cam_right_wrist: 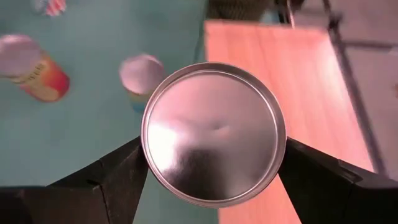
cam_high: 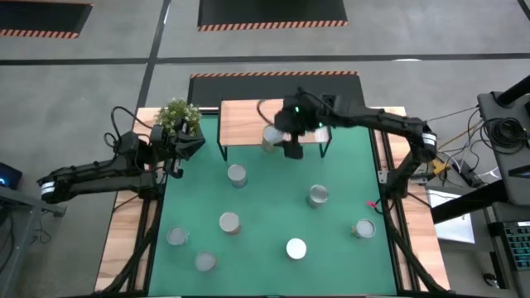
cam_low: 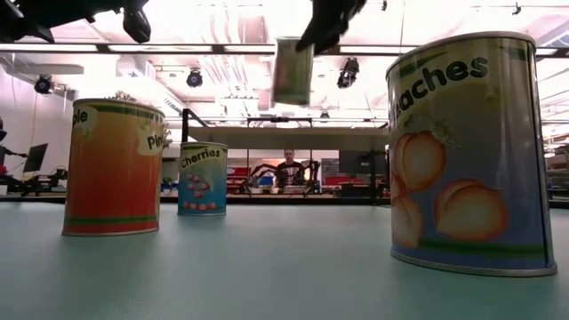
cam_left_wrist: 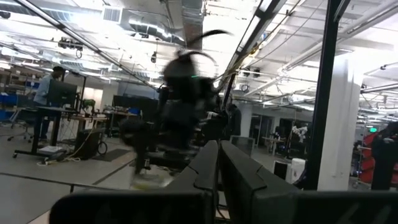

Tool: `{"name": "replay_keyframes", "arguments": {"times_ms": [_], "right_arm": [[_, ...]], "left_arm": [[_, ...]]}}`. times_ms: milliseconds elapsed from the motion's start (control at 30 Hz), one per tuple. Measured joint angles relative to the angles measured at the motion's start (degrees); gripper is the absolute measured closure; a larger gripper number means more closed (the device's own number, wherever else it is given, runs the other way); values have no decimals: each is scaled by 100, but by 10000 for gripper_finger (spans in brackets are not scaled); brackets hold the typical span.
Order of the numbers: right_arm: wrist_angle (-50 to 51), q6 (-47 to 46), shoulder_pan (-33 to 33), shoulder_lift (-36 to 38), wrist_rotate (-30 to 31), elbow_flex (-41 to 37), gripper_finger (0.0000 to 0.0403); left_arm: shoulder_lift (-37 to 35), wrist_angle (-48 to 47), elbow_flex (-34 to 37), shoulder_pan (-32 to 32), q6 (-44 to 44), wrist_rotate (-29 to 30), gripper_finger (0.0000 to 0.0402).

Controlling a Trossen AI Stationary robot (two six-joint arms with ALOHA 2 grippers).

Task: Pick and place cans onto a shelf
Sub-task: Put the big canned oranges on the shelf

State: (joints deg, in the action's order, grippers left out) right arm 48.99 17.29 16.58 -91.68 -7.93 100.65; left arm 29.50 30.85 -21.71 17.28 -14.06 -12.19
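Note:
My right gripper [cam_high: 284, 142] is shut on a can [cam_high: 271, 137] with a silvery top [cam_right_wrist: 213, 134], held in the air over the near edge of the light-wood shelf [cam_high: 244, 124] at the table's far side. In the low view this can [cam_low: 293, 71] hangs high above the table. Several more cans stand upright on their bases on the green table top [cam_high: 238, 175] [cam_high: 319, 195] [cam_high: 229, 223]. My left gripper [cam_high: 177, 159] waits shut at the table's left edge, its fingers [cam_left_wrist: 217, 174] closed on nothing. My right gripper pinches the can between its two fingers [cam_right_wrist: 118, 174], one on each opposite side of the wall just under the top rim [cam_right_wrist: 146, 155]. The fingers come slanting down from above. The can hangs below them, lifted clear, a little tilted.
A potted green plant [cam_high: 177, 117] stands at the far left by the shelf's end. In the low view, cans marked pineapple [cam_low: 114, 169], cherries [cam_low: 203, 178] and peaches [cam_low: 467, 151] stand on the table. The shelf board shows bare wood [cam_right_wrist: 280, 74].

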Motion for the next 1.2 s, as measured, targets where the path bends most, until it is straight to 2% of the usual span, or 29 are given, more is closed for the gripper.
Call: {"name": "replay_keyframes", "arguments": {"times_ms": [133, 233, 667, 1033, 1200], "right_arm": [[-144, 66, 379, -140, -400, -3, 91], [-176, 187, 499, -225, -410, -3, 91], [-492, 491, 624, -467, -102, -3, 88], [-523, 530, 771, -637, 64, -3, 46], [-525, 532, 835, -614, 64, -3, 42]], "left_arm": [[0, 0, 0, 0, 0, -4, 402], [0, 0, 0, 0, 0, -15, 402], [0, -4, 0, 0, 0, -46, 402], [0, -7, 0, 0, 0, -50, 402], [0, -7, 0, 0, 2, -50, 402]]}}
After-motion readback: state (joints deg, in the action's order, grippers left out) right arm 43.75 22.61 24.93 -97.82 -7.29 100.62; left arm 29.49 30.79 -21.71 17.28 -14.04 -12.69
